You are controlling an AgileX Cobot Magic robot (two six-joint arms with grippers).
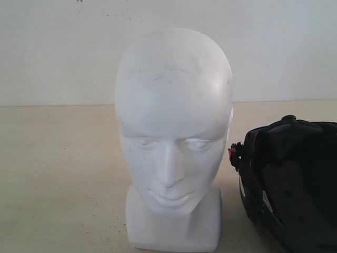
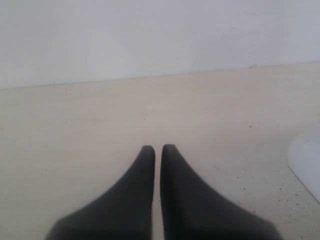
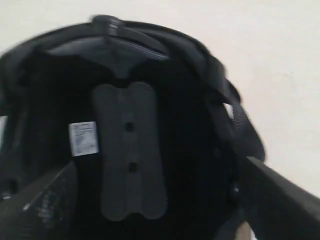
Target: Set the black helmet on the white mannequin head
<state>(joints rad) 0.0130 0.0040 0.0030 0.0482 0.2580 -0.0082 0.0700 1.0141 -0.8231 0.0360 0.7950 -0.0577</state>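
Note:
The white mannequin head [image 1: 174, 142] stands upright on its blocky base in the middle of the exterior view, face to the camera. The black helmet [image 1: 292, 182] lies just to its right with its padded inside showing. In the right wrist view the helmet's lining [image 3: 130, 150] and a white label [image 3: 83, 138] fill the frame. My right gripper [image 3: 159, 165] is open, its fingers spread wide over the helmet's opening. My left gripper [image 2: 157, 147] is shut and holds nothing; it hovers over the bare table, with the head's base corner [image 2: 306, 162] off to one side. Neither gripper appears in the exterior view.
A beige tabletop [image 1: 58, 174] runs back to a plain white wall [image 1: 52, 47]. The helmet has a small red buckle part [image 1: 230, 153] on the side nearest the head.

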